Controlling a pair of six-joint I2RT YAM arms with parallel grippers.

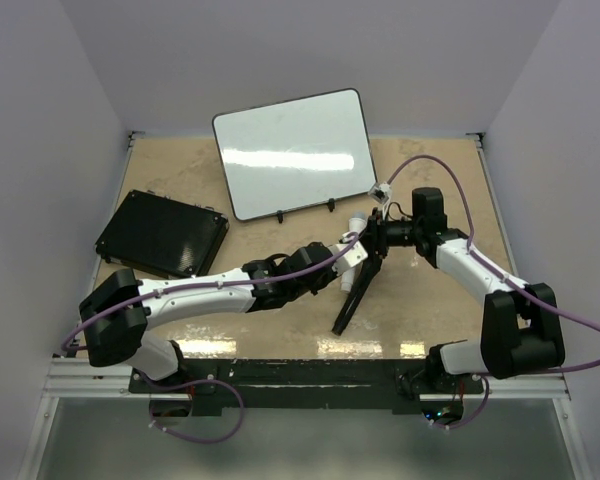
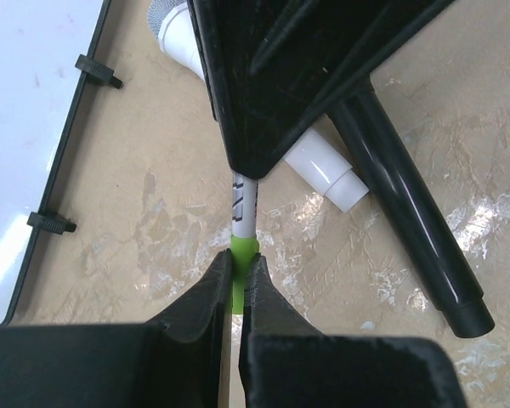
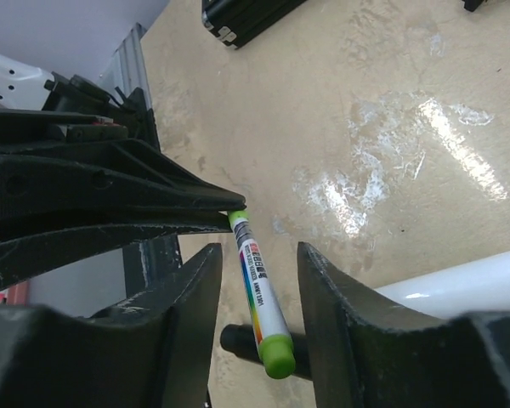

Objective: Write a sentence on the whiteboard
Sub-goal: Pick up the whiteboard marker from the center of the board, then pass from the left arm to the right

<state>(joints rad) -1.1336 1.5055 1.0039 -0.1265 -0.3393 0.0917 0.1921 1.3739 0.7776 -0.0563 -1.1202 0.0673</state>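
Whiteboard (image 1: 295,150) sits at the far middle of the bench (image 1: 180,170), skewed a bit. On my top view its face is white with a glare band. Two small black clips (image 2: 98,72) stick out of its near edge.

Both arms meet just off the board's near right corner.

Marker (image 3: 259,293) is there, white barrel with printed label, green at both ends. It's off the board, above bare bench.

Left end effector (image 2: 240,265) is clamped on one green end of the marker. Fingers are pinched right together on it in the left wrist view.

Right end effector (image 3: 259,251) straddles the barrel, one finger each side. I see a gap on both sides in the right wrist view, so it has no grip and its jaws are apart. The other green end pokes out free between those fingers, towards the right wrist cam.

Under the two end effectors there's a white cylinder (image 2: 323,166) lying on the bench, with a black rod (image 2: 408,221) right beside it. I can't tell if those two touch.

Black pad (image 1: 162,235) lies on the left of the bench, close to the board's near left corner but well apart from the arms' meeting point.
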